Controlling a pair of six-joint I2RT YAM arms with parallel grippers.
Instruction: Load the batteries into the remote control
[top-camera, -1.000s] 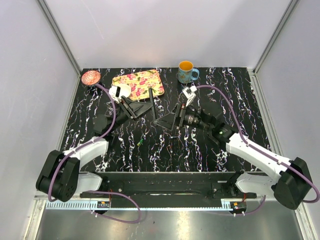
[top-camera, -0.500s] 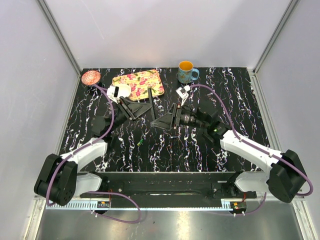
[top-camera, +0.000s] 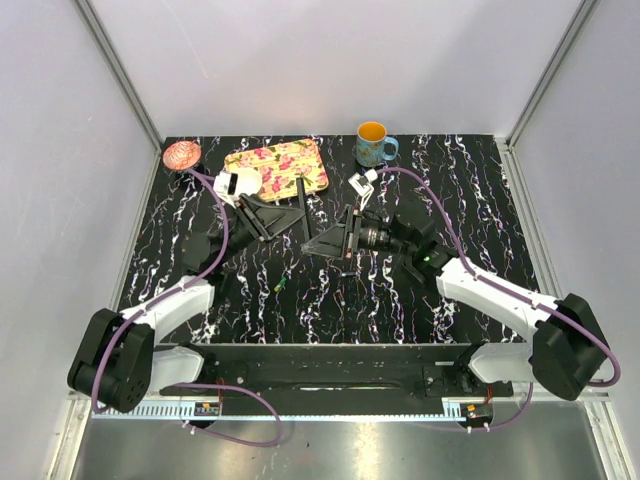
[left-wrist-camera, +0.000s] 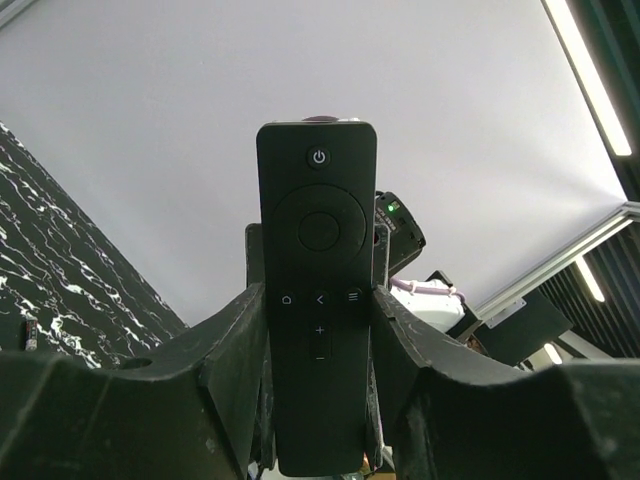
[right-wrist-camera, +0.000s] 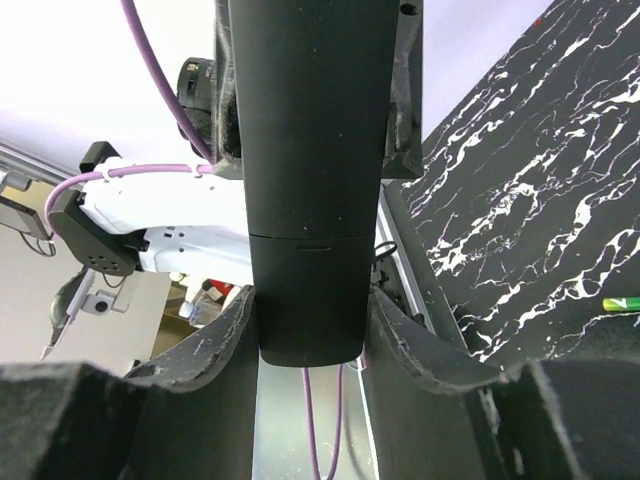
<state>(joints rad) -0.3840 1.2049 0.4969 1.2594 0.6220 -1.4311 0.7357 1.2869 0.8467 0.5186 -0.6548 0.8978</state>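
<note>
The remote control (top-camera: 303, 208) is a slim black bar held off the table between both grippers. My left gripper (top-camera: 297, 206) is shut on it; the left wrist view shows its button face (left-wrist-camera: 318, 250) clamped between my jaws (left-wrist-camera: 318, 305). My right gripper (top-camera: 318, 243) has closed on the remote's other end; the right wrist view shows the plain back with the cover seam (right-wrist-camera: 305, 200) between my fingers (right-wrist-camera: 310, 310), which touch both sides. A green battery (top-camera: 282, 284) lies on the table, also seen in the right wrist view (right-wrist-camera: 620, 304). The other batteries are too small to make out.
A floral tray (top-camera: 278, 166) sits at the back left with a pink bowl (top-camera: 182, 155) beside it. A blue patterned mug (top-camera: 374, 146) stands at the back centre. The table is black marble (top-camera: 480, 200) with white side walls.
My right gripper has moved left and closed in around the lower end of the remote. The left gripper has stayed put, holding the remote.
</note>
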